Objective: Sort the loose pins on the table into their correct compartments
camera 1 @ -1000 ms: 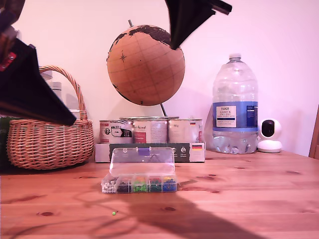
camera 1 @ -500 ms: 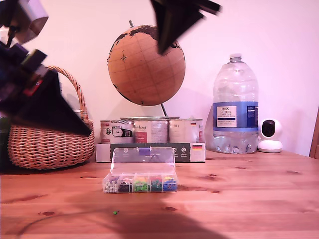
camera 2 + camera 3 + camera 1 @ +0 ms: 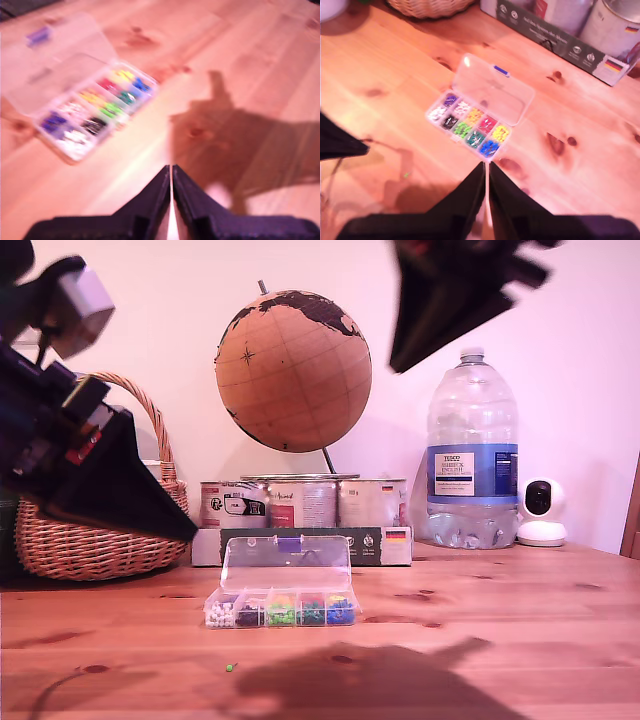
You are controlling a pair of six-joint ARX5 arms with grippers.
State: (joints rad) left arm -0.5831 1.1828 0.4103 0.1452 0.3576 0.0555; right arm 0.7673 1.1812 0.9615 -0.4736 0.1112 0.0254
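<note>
Both my grippers hang high above the table (image 3: 520,640); my first gripper (image 3: 171,175) and my second gripper (image 3: 486,172) each have their fingers pressed together on nothing. The clear organiser box (image 3: 282,608) sits mid-table, long axis running across the exterior view, lid (image 3: 286,564) tilted up behind its compartments (image 3: 470,126); bare wood lies open on every side. One green pin (image 3: 229,667) lies just before the box, toward the exterior view's left; too small to tell its pointing.

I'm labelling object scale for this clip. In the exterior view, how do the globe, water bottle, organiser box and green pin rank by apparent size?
1. globe
2. water bottle, somewhat smaller
3. organiser box, though it sits nearer the camera
4. green pin, a mere speck
</note>
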